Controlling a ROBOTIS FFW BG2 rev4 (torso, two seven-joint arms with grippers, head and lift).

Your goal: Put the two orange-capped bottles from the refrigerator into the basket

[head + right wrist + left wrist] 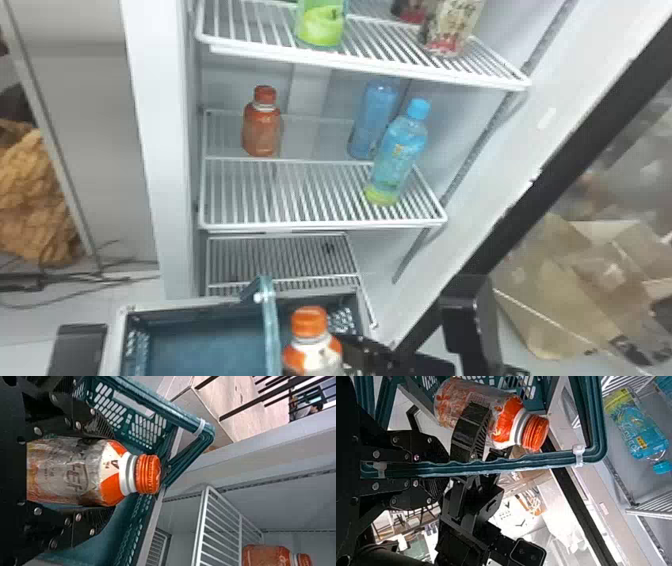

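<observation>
The teal perforated basket [130, 419] looks like smooth plastic with a slight sheen. The white barred shelf [320, 220] looks like coated metal wire. The orange-capped clear bottle [75, 471] appears glossy plastic, its cap ridged. The flat black pincer [470, 431] has matt, ridged surfaces.

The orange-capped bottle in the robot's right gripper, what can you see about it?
The clear, plastic-looking bottle with orange-and-white shoulders has a ridged orange cap, screwed on, above a white neck ring. It's upright, between the two black fingers of the right gripper, which is opening. It's beside the teal basket's handle, at the basket's right part; how deep, I can't tell.
</observation>
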